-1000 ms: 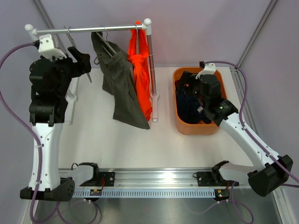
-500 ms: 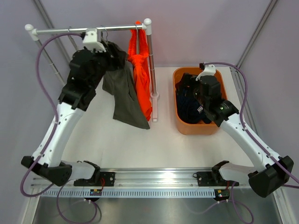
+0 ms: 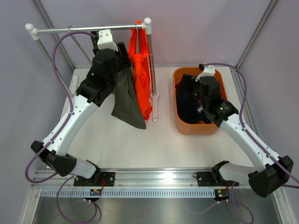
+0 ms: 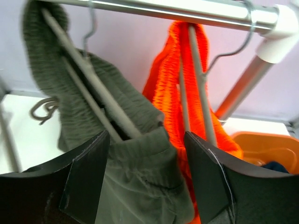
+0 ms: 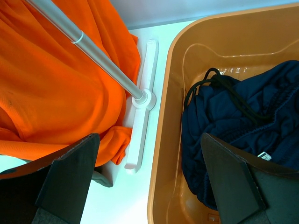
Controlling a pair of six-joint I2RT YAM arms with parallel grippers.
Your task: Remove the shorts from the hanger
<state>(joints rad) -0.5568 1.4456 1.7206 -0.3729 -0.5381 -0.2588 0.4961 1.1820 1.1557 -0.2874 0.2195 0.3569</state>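
The olive-grey shorts (image 3: 127,95) hang on a grey hanger (image 4: 93,88) from the rail (image 3: 88,30). The bright orange shorts (image 3: 142,79) hang on a second hanger beside them, by the right post. My left gripper (image 3: 112,58) is up at the rail. In the left wrist view it (image 4: 147,163) is open, with the olive-grey shorts (image 4: 135,186) between its fingers and the orange shorts (image 4: 168,88) just to the right. The dark navy shorts (image 3: 191,108) lie in the orange bin (image 3: 183,126). My right gripper (image 5: 149,163) is open and empty above the bin's left rim.
The rack's white foot (image 5: 142,126) and right post (image 3: 150,60) stand between the hanging shorts and the bin (image 5: 173,154). The orange shorts (image 5: 51,79) and navy shorts (image 5: 243,126) show in the right wrist view. Purple cables loop from both arms.
My left arm has swung from the far left end of the rail rightward to the olive-grey shorts. The olive shorts have shifted slightly away from the orange ones. My right arm has not moved.
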